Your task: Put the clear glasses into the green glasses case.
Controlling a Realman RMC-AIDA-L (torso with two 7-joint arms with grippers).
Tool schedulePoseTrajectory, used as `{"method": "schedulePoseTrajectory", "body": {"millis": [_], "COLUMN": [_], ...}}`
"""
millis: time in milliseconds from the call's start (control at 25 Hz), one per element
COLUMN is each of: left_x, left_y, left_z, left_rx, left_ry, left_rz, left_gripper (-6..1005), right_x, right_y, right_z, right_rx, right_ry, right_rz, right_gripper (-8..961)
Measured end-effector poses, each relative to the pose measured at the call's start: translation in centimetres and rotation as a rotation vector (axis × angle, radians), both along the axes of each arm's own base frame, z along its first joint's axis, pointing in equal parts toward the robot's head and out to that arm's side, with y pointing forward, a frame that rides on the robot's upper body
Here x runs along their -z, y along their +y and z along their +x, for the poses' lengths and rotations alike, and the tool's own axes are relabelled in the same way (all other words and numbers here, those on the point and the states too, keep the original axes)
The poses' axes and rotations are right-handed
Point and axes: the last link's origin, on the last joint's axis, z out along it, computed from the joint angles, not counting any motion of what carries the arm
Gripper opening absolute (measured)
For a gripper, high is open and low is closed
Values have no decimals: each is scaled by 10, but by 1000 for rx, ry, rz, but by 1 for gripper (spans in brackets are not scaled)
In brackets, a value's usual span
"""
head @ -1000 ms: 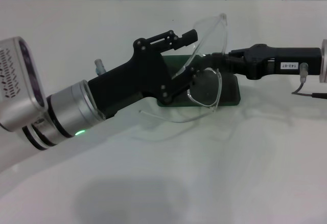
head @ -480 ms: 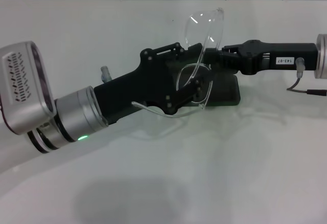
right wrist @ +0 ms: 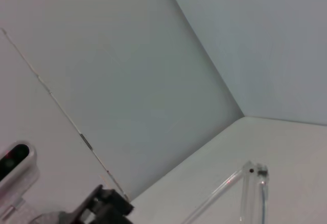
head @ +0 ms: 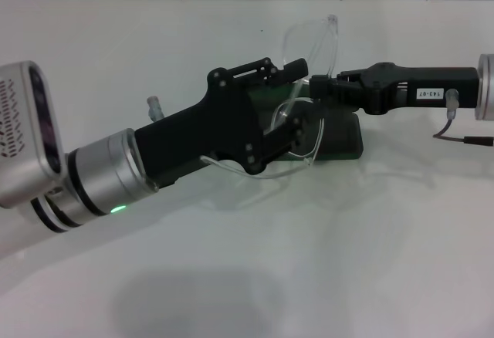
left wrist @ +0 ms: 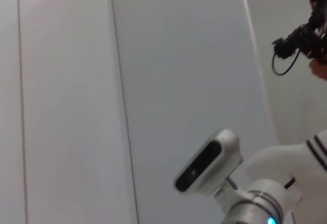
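Head view: left gripper (head: 287,97) reaching in from the left, black fingers part open, 1 finger (head: 270,69) above and 1 finger (head: 284,137) below the frame of the clear glasses (head: 307,83). Whether either finger touches the plastic, cannot tell. Right gripper (head: 311,86) coming in level from the right, tips pressed together, pinching the clear glasses at the middle of the frame. Glasses held in the air, tilted, 1 lens up toward the wall, the other down in front of the green glasses case (head: 344,139); 1 thin clear arm trailing down and to the left, under the left gripper's black body. Case lying flat on the white table (head: 324,245), directly behind and below both grippers, mostly hidden, only its right end and a green part between the left gripper's fingers showing. Open or closed, cannot tell.

Against 0.5 s ago: left gripper slightly higher and rolled, upper finger now drawn nearer the top lens; glasses tipped a little lower, upper lens edge closer to the right gripper's tips; right gripper much where it was; case unmoved.

Right wrist view: a clear arm hinge of the glasses (right wrist: 254,175), the other arm's black gripper and camera, pale wall and table. Left wrist view: wall panels and part of the robot's own arm, nothing of the task.
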Motion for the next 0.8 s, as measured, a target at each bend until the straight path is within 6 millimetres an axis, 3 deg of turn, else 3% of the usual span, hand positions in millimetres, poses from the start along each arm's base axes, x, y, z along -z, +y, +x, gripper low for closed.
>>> {"method": "schedulePoseTrajectory", "body": {"millis": [400, 800], "left_x": [-12, -7], "left_y": [4, 10], "left_z": [1, 7], "left_rx": [63, 110], "left_ry": [12, 75], "left_rz": [4, 1], "left_gripper": [461, 461], "right_x": [0, 0], "right_y": [1, -8], "right_z": [-3, -16], "right_rx": [1, -42], "right_ry": [-53, -85], "right_rz": [-69, -230], "right_gripper": [55, 54]}}
